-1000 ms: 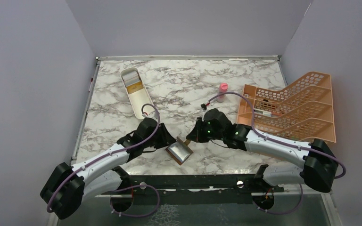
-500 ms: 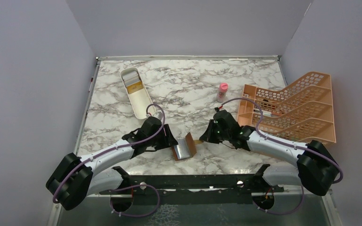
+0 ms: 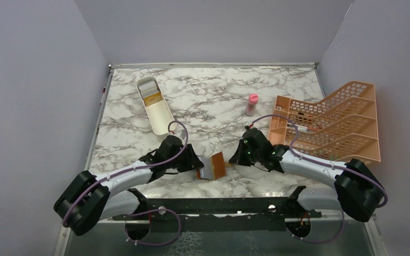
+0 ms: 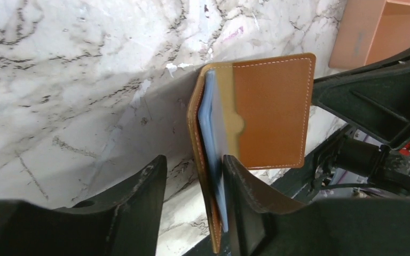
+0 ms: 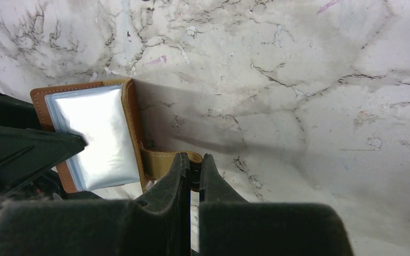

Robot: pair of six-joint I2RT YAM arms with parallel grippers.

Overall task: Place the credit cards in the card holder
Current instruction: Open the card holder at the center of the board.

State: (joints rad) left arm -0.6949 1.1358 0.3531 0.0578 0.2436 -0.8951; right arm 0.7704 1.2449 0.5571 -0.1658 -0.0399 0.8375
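Card holder now upright, R gripper pinching its tab; L gripper straddles it, clamp unclear.

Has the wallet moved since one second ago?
Yes. The wallet has shifted slightly right, toward the orange rack, and its flap now stands up showing the brown inside.

Lower edge of card holder behind left fingers

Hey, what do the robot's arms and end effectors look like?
The left arm and right arm have white links between bulky black joints, with a purple cable looping along each. The left end effector and right end effector have black, flat-sided fingers. Green lights glow near the right wrist.
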